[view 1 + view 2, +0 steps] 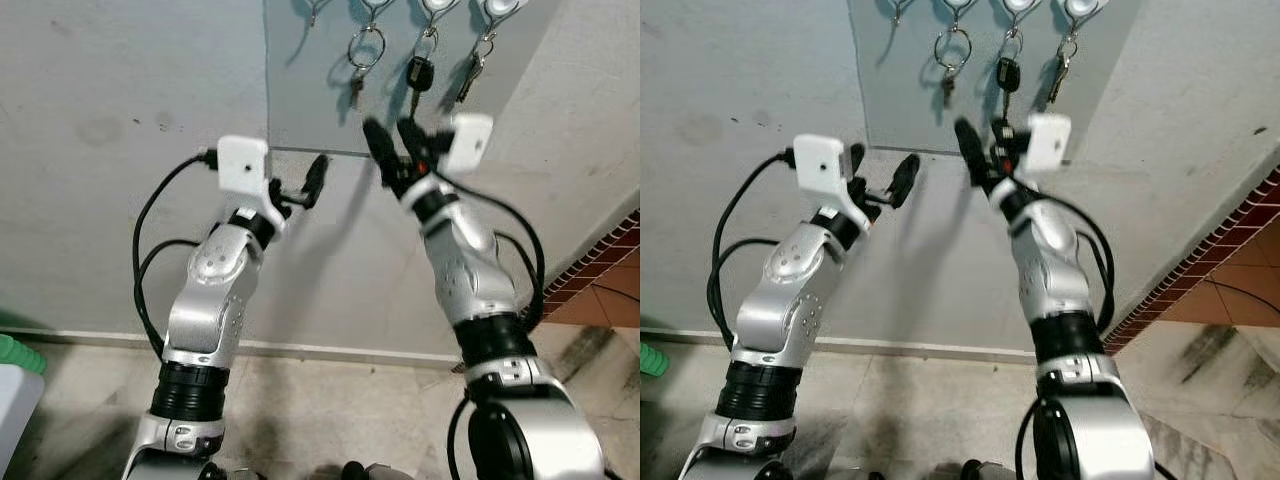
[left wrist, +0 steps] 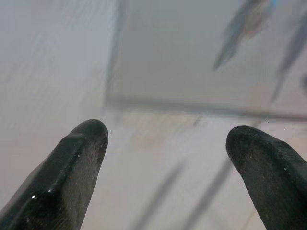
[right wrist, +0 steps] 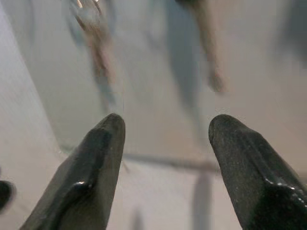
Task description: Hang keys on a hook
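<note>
three sets of keys hang from the row of hooks on the grey panel point(image 1: 320, 90) on the wall: a ring with a small key point(image 1: 365, 50), a black-headed car key point(image 1: 420, 72) and a third bunch point(image 1: 472, 72) to its right, while the leftmost hook point(image 1: 314, 10) looks bare. my right gripper point(image 1: 395, 140) is raised just below the car key, its two black fingers spread apart with nothing between them, and the right wrist view shows blurred keys dangling beyond the open fingertips point(image 3: 103, 139). my left gripper point(image 1: 300, 185) sits lower, by the panel's bottom edge, also parted and holding nothing. from what i can see, i'd judge the hanging itself done, with keys resting on their hooks and neither gripper carrying any; what's left is likely just lowering both arms away from the wall without brushing the dangling keys.
</note>
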{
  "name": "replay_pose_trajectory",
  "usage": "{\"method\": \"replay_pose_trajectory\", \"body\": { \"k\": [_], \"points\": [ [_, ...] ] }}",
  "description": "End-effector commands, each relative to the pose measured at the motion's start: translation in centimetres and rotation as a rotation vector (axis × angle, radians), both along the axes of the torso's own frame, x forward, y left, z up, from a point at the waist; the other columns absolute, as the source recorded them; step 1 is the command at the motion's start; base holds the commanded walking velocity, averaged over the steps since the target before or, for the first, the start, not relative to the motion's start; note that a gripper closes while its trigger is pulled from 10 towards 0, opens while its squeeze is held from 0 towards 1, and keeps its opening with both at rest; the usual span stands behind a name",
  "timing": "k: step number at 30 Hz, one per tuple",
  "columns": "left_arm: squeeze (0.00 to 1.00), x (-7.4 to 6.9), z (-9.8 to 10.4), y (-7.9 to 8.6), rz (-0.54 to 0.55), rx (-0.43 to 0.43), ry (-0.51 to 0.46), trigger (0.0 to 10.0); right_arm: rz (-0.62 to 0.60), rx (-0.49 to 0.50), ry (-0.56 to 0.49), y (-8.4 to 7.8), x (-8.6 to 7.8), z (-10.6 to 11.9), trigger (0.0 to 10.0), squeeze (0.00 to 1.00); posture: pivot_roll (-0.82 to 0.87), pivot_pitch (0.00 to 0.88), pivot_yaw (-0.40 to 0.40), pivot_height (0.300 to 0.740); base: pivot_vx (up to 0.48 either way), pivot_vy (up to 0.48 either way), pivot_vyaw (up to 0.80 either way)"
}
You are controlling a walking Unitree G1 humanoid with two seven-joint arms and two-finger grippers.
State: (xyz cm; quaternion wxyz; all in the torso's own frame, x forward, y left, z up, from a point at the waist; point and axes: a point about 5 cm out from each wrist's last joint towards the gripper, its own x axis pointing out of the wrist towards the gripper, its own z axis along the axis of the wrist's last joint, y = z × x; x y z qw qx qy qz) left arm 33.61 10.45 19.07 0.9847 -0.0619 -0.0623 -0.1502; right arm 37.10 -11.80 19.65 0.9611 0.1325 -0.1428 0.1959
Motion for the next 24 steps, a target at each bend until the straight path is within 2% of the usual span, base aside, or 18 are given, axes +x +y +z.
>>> {"method": "replay_pose_trajectory", "body": {
  "k": [1, 2, 3, 6, 7, 8, 10, 11, 14, 20, 24],
  "points": [
    [0.00, 0.0, -0.6, 0.3, 0.024, -0.007, 0.020, 10.0, -0.023, -0.023, -0.016, -0.4, -0.1, 0.1, 10.0, 0.00, 0.01, 0.139, -0.059, 0.740, 0.000, 0.000, 0.00],
    [0.00, -0.2, -2.4, 1.0, 0.069, 0.000, 0.066, 10.0, -0.074, -0.054, 0.024, -1.5, -0.7, -1.7, 10.0, 0.00, 0.01, 0.132, -0.049, 0.740, 0.000, 0.000, 0.00],
    [0.00, -0.2, -2.4, 1.0, 0.069, 0.000, 0.066, 10.0, -0.074, -0.054, 0.024, -1.5, -0.7, -1.7, 10.0, 0.00, 0.01, 0.132, -0.049, 0.740, 0.000, 0.000, 0.00],
    [0.00, -0.6, -4.9, 1.9, 0.120, -0.029, 0.142, 10.0, -0.160, -0.091, 0.079, -3.0, -1.5, -4.0, 10.0, 0.00, 0.01, 0.125, -0.035, 0.740, 0.000, 0.000, 0.00],
    [0.00, -0.8, -5.9, 2.5, 0.158, 0.007, 0.154, 10.0, -0.213, -0.104, 0.119, -4.0, -2.1, -5.3, 10.0, 0.00, 0.00, 0.121, -0.030, 0.740, 0.000, 0.000, 0.00],
    [0.00, -0.9, -6.0, 2.6, 0.167, 0.019, 0.152, 10.0, -0.227, -0.108, 0.127, -4.3, -2.3, -5.6, 10.0, 0.00, 0.00, 0.121, -0.030, 0.740, 0.000, 0.000, 0.00],
    [0.00, -1.0, -6.5, 2.9, 0.176, -0.014, 0.174, 10.0, -0.278, -0.127, 0.141, -5.3, -3.1, -6.5, 10.0, 0.00, 0.00, 0.108, -0.016, 0.740, 0.000, 0.000, 0.00],
    [0.00, -1.0, -6.5, 2.9, 0.176, -0.014, 0.174, 10.0, -0.278, -0.127, 0.141, -5.3, -3.1, -6.5, 10.0, 0.00, 0.00, 0.108, -0.016, 0.740, 0.000, 0.000, 0.00],
    [0.00, -1.2, -6.4, 3.3, 0.173, -0.035, 0.159, 10.0, -0.346, -0.127, 0.159, -6.9, -4.6, -7.5, 10.0, 0.00, -0.01, 0.088, 0.000, 0.740, 0.000, 0.000, 0.00],
    [0.00, -1.2, -6.6, 3.5, 0.164, -0.048, 0.169, 10.0, -0.375, -0.118, 0.169, -7.4, -5.8, -7.9, 10.0, 0.00, -0.02, 0.062, 0.010, 0.740, 0.000, 0.000, 0.00],
    [0.00, -0.9, -6.6, 3.4, 0.164, -0.062, 0.163, 10.0, -0.371, -0.124, 0.184, -6.9, -6.5, -8.5, 10.0, 0.00, -0.02, 0.044, 0.012, 0.740, 0.000, 0.000, 0.00]
  ]
}}
